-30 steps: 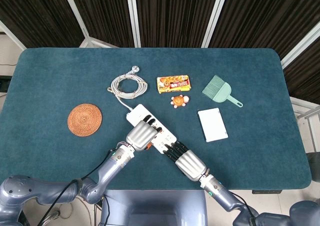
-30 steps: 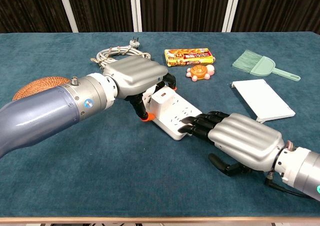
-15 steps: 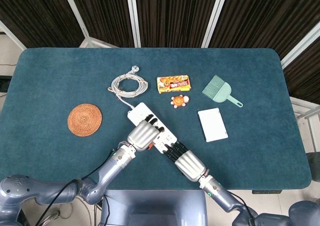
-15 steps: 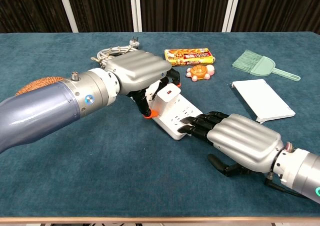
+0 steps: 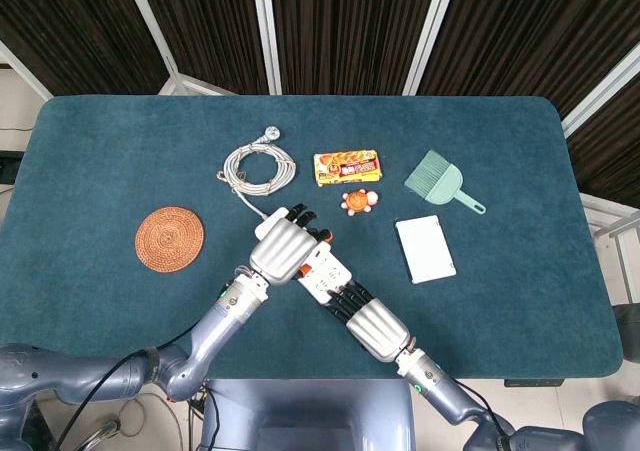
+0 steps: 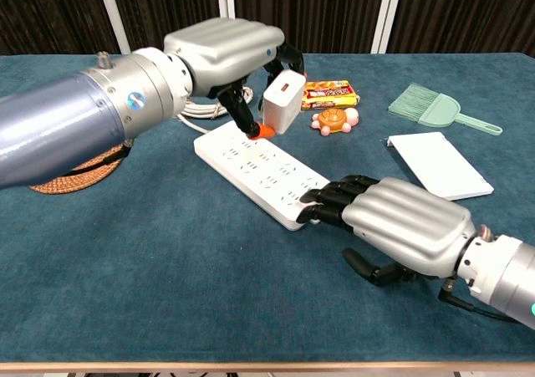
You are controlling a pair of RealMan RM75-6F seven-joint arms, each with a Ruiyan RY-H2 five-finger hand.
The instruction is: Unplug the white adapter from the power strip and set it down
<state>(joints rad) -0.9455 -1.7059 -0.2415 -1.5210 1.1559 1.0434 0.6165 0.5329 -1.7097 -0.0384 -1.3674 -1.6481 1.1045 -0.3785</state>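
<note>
Both hands are busy: left hand (image 6: 224,51) grips the white adapter (image 6: 282,102) above the power strip (image 6: 259,170), right hand (image 6: 401,231) fingers press its lower-right end.

My head view looks steeply down from above and takes in the whole table (image 5: 90,151). My chest view sits low at the near edge, close in, facing across; both share the strip (image 6: 259,170) and my hands.

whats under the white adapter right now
Nothing touches its underside: the left hand holds the white adapter lifted clear of the power strip, whose empty sockets lie below it. The adapter's prongs cannot be seen. The right hand presses the strip's near end.
</note>
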